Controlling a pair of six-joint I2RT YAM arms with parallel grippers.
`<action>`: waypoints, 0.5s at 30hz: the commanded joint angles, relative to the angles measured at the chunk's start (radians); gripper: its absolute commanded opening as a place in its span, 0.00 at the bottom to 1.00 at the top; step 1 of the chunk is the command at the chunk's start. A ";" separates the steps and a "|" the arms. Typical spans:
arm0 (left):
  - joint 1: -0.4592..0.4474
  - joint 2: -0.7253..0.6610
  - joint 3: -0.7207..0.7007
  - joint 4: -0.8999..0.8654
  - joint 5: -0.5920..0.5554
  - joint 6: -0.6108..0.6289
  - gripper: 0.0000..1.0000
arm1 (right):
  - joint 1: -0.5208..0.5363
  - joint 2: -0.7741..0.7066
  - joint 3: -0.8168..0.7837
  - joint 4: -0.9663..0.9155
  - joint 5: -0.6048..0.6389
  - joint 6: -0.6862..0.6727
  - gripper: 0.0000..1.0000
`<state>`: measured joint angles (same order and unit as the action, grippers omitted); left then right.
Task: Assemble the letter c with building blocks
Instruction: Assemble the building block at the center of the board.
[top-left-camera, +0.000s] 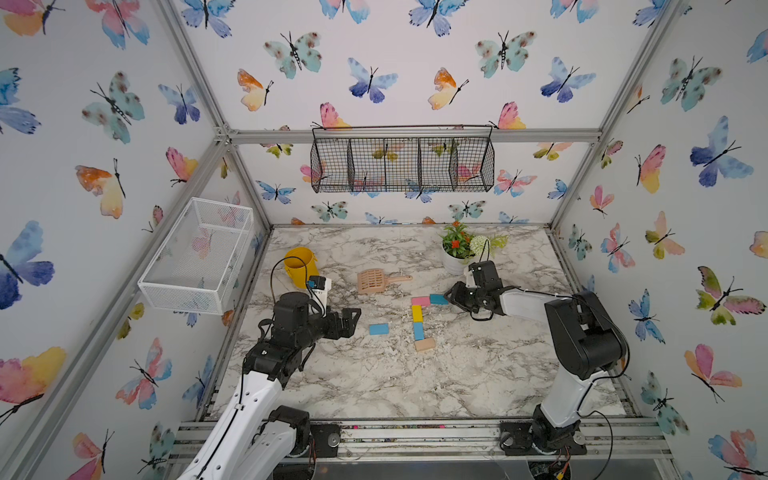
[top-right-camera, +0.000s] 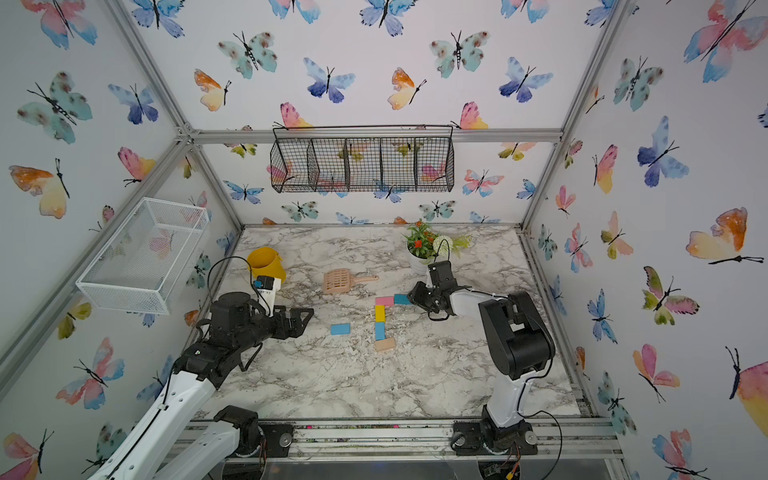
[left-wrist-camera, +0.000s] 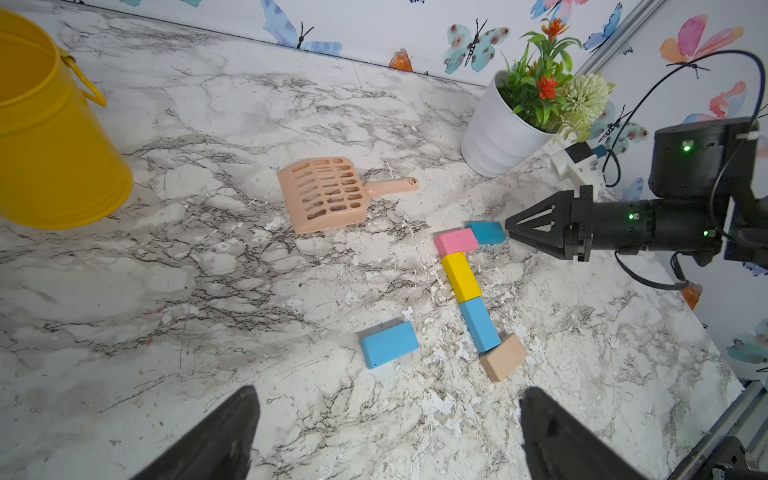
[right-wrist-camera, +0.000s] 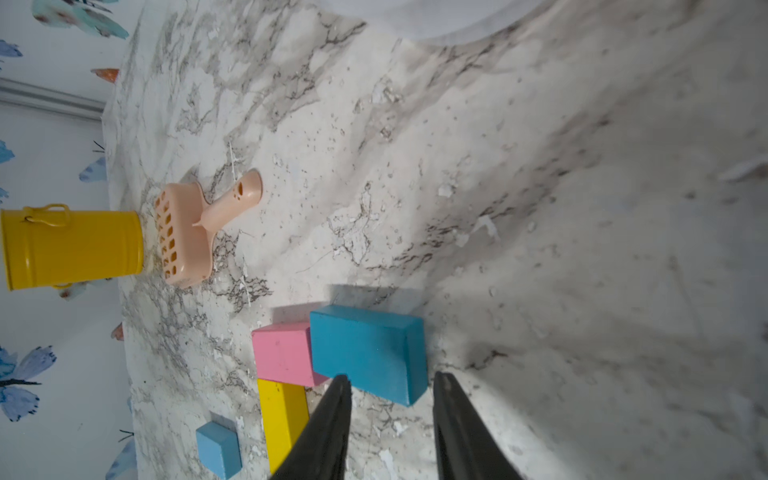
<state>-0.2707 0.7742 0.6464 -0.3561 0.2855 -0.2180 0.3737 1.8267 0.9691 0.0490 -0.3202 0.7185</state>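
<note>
In both top views the building blocks form a line on the marble: teal (top-left-camera: 438, 299), pink (top-left-camera: 420, 301), yellow (top-left-camera: 417, 313), light blue (top-left-camera: 418, 331) and tan (top-left-camera: 425, 344). The teal and pink ones lie crosswise at the far end. A second light blue block (top-left-camera: 378, 329) lies alone to the left. My right gripper (right-wrist-camera: 392, 378) is open, its tips at the near corner of the teal block (right-wrist-camera: 365, 349) without clamping it. My left gripper (left-wrist-camera: 388, 392) is wide open and holds nothing, short of the loose blue block (left-wrist-camera: 388, 344).
A peach slotted scoop (top-left-camera: 376, 280) lies behind the blocks. A yellow bucket (top-left-camera: 300, 266) stands at the back left and a white flower pot (top-left-camera: 455, 259) at the back right, close behind my right wrist. Wire baskets hang on the left wall (top-left-camera: 199, 253) and back wall (top-left-camera: 401, 164).
</note>
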 joint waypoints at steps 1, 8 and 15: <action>-0.006 -0.008 -0.010 0.014 -0.011 0.002 0.98 | -0.009 0.024 0.034 -0.059 -0.016 -0.070 0.38; -0.005 -0.010 -0.009 0.014 -0.012 0.002 0.98 | -0.012 0.065 0.057 -0.066 -0.041 -0.091 0.39; -0.005 -0.007 -0.010 0.014 -0.011 0.001 0.98 | -0.016 0.087 0.069 -0.056 -0.057 -0.103 0.39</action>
<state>-0.2707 0.7742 0.6464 -0.3561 0.2855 -0.2176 0.3649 1.8904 1.0267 0.0166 -0.3595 0.6342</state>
